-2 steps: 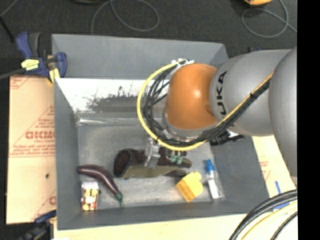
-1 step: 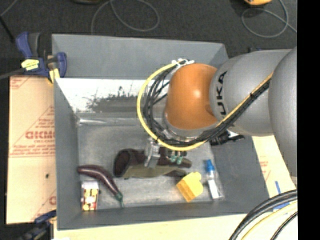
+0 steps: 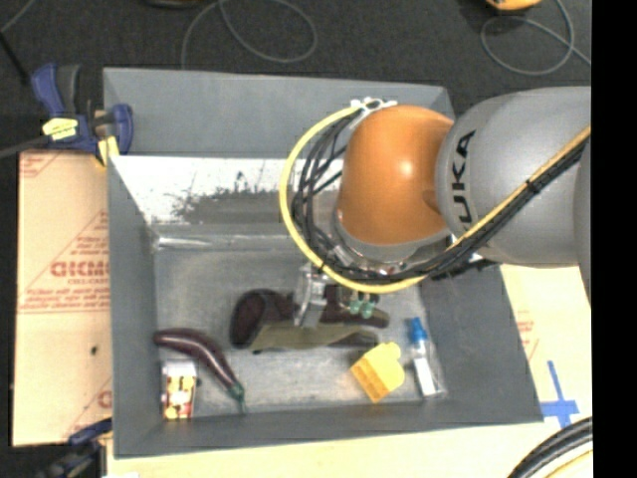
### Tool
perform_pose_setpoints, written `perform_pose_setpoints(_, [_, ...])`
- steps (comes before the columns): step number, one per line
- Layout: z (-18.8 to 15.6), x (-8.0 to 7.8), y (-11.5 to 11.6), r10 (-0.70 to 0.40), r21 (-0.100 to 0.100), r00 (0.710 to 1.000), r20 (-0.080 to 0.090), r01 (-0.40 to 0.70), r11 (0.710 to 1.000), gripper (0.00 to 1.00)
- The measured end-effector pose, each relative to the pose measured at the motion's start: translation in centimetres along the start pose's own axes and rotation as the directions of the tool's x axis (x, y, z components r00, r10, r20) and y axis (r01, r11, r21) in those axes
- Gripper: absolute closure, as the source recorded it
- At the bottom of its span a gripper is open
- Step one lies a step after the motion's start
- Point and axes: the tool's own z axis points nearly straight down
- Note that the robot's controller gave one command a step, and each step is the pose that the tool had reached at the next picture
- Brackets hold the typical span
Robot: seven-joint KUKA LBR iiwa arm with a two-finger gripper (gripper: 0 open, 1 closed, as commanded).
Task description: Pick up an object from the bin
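Observation:
My gripper (image 3: 313,303) reaches down in the middle of the bin, under the arm's orange cover. Its tip is right at a dark maroon rounded thing (image 3: 249,315) on its left and a long olive-green flat thing (image 3: 311,339) just below it. A small dark piece with green beads (image 3: 362,310) lies directly to its right. Whether anything is gripped is hidden.
A purple curved eggplant-like toy (image 3: 197,352) and a small red, white and yellow box (image 3: 177,390) lie at the front left. A yellow block (image 3: 378,371) and a white tube with a blue cap (image 3: 421,358) lie at the front right.

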Motion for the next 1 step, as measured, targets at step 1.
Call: perform_pose_setpoints(1, [-1.58, 0.13, 0.13, -0.004, -0.001, 1.000, 0.004, 0.004, 1.000, 1.00])
